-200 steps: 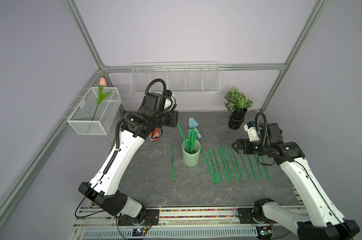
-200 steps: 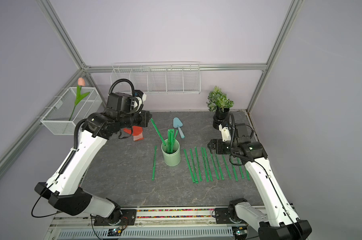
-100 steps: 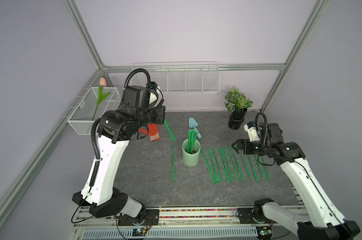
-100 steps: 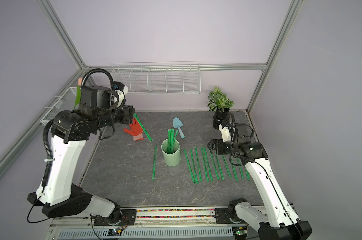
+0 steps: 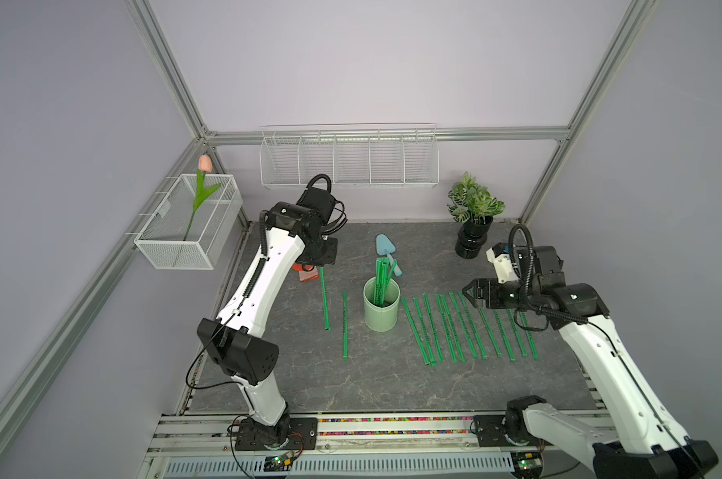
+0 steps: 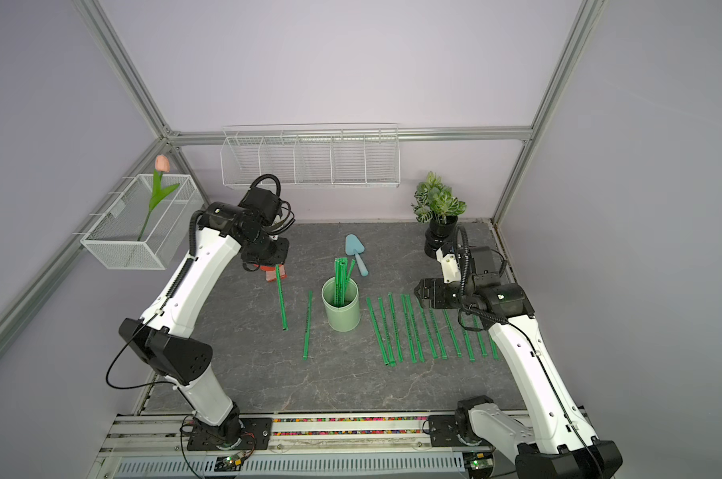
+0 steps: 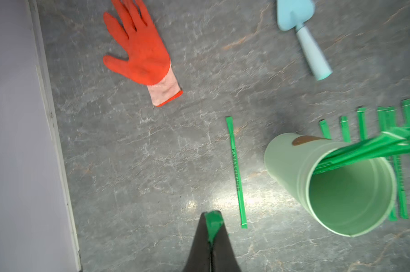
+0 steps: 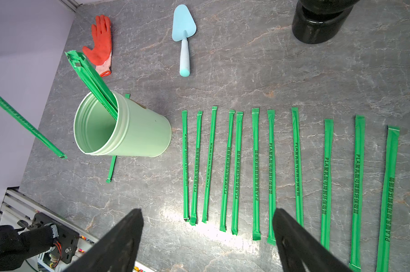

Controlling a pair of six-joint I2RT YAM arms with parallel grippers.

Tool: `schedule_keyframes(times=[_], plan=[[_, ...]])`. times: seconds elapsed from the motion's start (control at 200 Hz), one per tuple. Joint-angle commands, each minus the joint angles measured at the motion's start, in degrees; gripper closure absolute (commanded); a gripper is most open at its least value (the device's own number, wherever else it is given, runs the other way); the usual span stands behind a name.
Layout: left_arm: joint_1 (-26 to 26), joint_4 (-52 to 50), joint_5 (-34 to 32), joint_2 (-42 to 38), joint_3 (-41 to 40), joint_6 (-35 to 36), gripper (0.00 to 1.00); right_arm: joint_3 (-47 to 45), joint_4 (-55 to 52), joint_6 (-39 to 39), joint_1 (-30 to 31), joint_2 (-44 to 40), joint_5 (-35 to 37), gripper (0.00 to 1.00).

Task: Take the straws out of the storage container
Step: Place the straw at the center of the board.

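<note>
Well past halfway here: eleven straws lie in a tidy row on the table right under the right pincer, which hovers wide open and empty above them. The left pincer is clamped tight on the top end of one more straw, which hangs down from it toward the table; whether its lower end touches, I cannot tell. Just beside that pincer, on the side toward the mint-green cup, a lone straw lies flat. Left to do: a small bundle leans in the cup, between the two pincers, too tightly packed to count. Room? Bare table runs from the left pincer's outer side to the wall edge, the orange glove lies just beyond it toward the back, and the front strip is open too.
</note>
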Motion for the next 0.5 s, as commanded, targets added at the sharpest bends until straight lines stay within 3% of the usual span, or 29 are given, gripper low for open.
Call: schedule_keyframes(times=[0.0,0.495], plan=[[0.7,-4.9,-2.2,3.7,-1.8,-0.7,1.00,-0.7,-1.3,-1.3,0.4,-0.1,0.6,0.11],[2.2,-1.5,2.4,16.6,-1.8,-1.4,1.00,-1.7,-1.0,-1.3,0.6,0.1,0.3,0.11]])
